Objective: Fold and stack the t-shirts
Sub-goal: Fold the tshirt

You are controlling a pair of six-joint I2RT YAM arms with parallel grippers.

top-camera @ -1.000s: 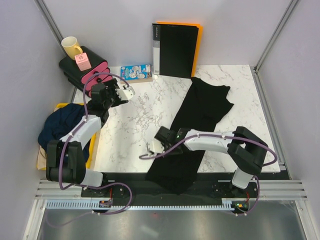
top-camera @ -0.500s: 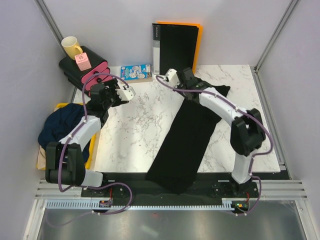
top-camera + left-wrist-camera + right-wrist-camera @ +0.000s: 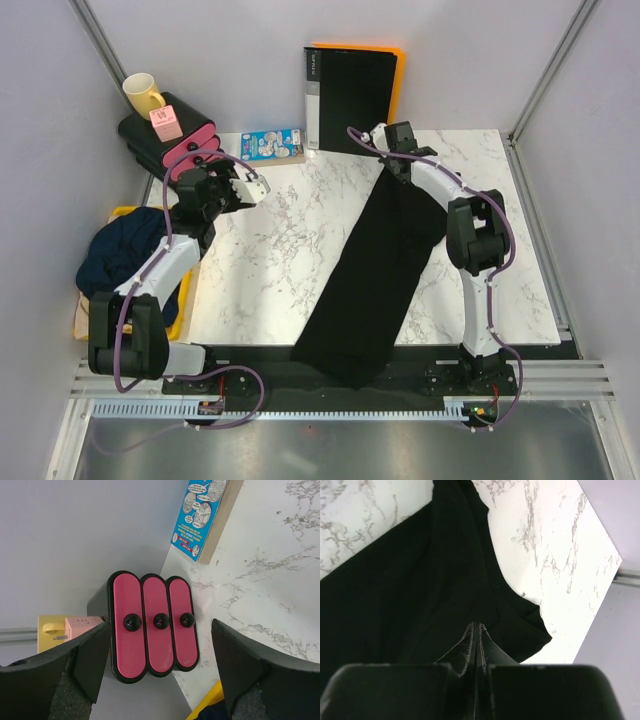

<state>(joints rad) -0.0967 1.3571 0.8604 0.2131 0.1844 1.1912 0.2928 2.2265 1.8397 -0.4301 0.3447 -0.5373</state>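
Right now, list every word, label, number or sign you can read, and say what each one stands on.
No text is legible in any view.
Blue comic-print box: speech-bubble print and a red strip, too small to read.
Black binder: white spine label, print too small to read.
Pink block: a faint mark, too blurred to read.

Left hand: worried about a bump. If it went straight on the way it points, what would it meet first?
Probably the pink-topped black case, centred between the open left hand's fingers in the wrist view; how far off is unclear.
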